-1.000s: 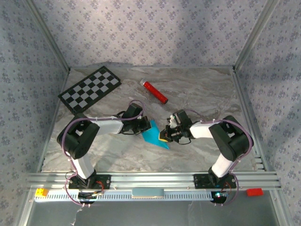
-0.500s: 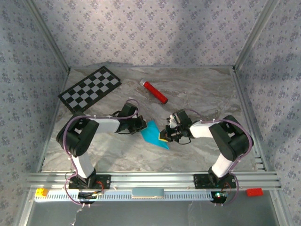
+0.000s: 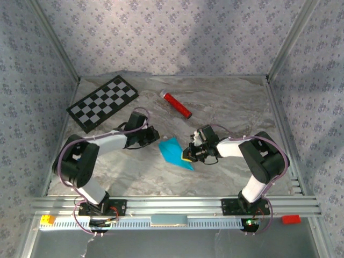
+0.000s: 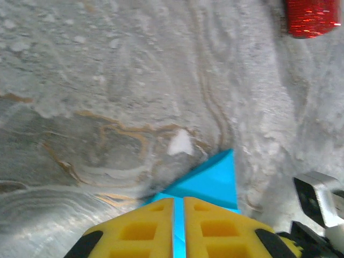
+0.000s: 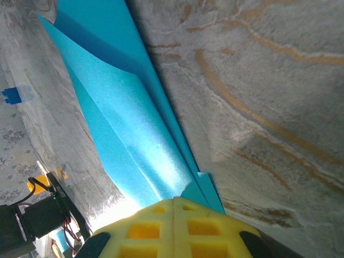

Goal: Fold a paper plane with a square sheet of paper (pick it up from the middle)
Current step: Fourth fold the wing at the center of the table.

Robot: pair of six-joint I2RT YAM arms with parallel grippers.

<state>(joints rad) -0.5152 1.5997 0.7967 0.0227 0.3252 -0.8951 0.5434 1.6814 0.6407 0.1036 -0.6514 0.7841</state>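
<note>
One arm has just backed off. The left gripper, which a second ago was pressed in against the left edge of the blue paper, has swung out toward the checkerboard. From above it now sits just beside the paper's left corner, apart from it. On its own camera the left gripper shows its yellow pads parted by only a thin slit, with a sliver of cyan in the gap. To me that looks like paper lying beyond the fingers, not paper being pinched, though the view is too tight to swear to it.

The right gripper hasn't budged. It is clamped on the paper's right-hand edge, pinning it to the marbled table. Up close, the right gripper has its pads pressed together with the blue layers running straight into them. Overlapping flaps and a long crease show there, so folding is under way, but it's no dart yet.

The paper has hardly shifted. It lies mid-table between the two arms, well short of the red cylinder. My read is that the left arm has finished pressing a fold and is freeing itself for the next one, with the right as the anchor.
</note>
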